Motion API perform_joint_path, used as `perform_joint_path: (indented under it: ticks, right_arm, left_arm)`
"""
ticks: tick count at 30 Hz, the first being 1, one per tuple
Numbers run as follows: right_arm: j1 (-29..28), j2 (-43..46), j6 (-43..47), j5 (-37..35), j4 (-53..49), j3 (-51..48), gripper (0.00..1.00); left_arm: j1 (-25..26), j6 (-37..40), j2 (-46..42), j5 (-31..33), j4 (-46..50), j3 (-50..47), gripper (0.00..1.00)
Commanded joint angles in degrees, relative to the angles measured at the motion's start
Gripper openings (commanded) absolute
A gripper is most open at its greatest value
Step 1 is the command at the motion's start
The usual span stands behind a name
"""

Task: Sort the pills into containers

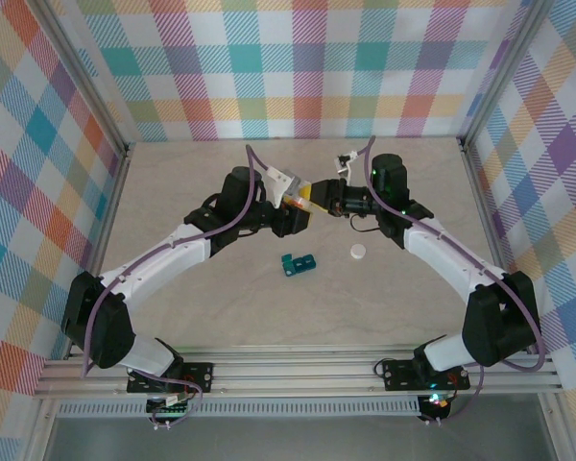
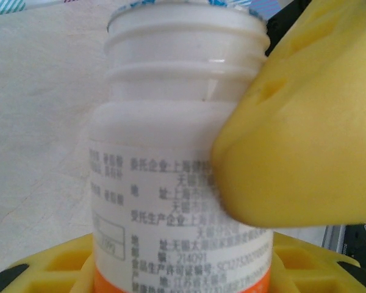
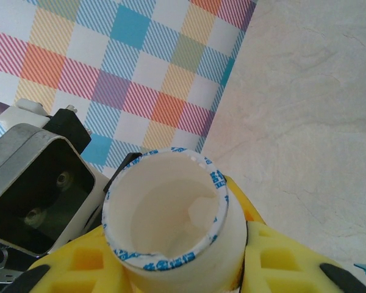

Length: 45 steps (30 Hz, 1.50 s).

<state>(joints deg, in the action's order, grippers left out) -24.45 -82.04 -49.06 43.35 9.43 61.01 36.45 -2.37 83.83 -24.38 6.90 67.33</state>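
Observation:
A white pill bottle (image 1: 300, 203) with an orange band hangs above the table's middle, between both arms. My left gripper (image 2: 180, 268) is shut on its lower body (image 2: 177, 152), with a yellow finger on each side. My right gripper (image 3: 177, 268) is shut on its neck; one of its yellow fingers (image 2: 305, 140) presses the bottle's side. The bottle's mouth (image 3: 171, 220) is open, with a torn blue-printed foil rim. The pills are hidden; the inside looks plain white. The teal containers (image 1: 298, 262) lie on the table just in front of the grippers.
The bottle's white cap (image 1: 357, 253) lies on the table to the right of the containers. Plaid walls close in the back and both sides. A metal rail (image 1: 298, 370) runs along the near edge by the arm bases.

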Motion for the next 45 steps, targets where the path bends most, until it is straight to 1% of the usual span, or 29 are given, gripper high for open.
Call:
perform_joint_path:
  ticks: [1,3,7,9,17,21,23,25,28,45]
  right_arm:
    - [-0.56,1.0,-2.98,-1.69,5.68,-0.58,0.18]
    - [-0.6,1.35,-2.97,-2.42,5.59,-0.86,0.17]
    - [-0.6,2.07,-2.36,-4.35,4.64,-1.33,0.18]
    - [-0.6,2.15,-2.22,-4.92,4.33,-1.37,0.18]
    - [-0.6,2.06,-2.07,-6.42,3.74,-1.34,0.18]
    - [-0.55,2.14,-2.19,-6.24,3.97,-1.42,0.18]
    - [-0.53,2.16,-2.27,-6.07,4.02,-1.5,0.18]
    - [-0.55,2.32,-2.27,-5.84,4.01,-1.56,0.18]
    - [-0.52,2.32,-2.35,-5.07,4.25,-1.43,0.18]
    - [-0.6,1.62,-1.87,-1.43,5.14,-1.25,0.18]
  left_arm:
    - [1.17,1.43,-2.2,-0.99,-1.78,-0.53,0.19]
    - [1.13,1.01,-2.82,-0.35,-2.72,-1.24,0.3]
    - [0.67,-0.41,-4.59,0.89,-5.44,-3.35,0.44]
    - [0.17,-1.43,-5.42,0.74,-6.64,-4.28,0.48]
    - [-0.85,-3.22,-6.92,-0.62,-8.18,-5.53,0.61]
    - [-1.03,-3.71,-7.01,-0.93,-8.68,-5.72,0.62]
    - [-1.19,-3.87,-6.72,-1.26,-8.91,-5.72,0.59]
    - [-1.29,-4.12,-6.45,-1.53,-9.2,-5.73,0.55]
    - [-1.38,-4.29,-5.97,-1.72,-9.4,-5.63,0.52]
    - [-1.47,-4.8,-2.25,-3.64,-10.03,-3.28,0.55]
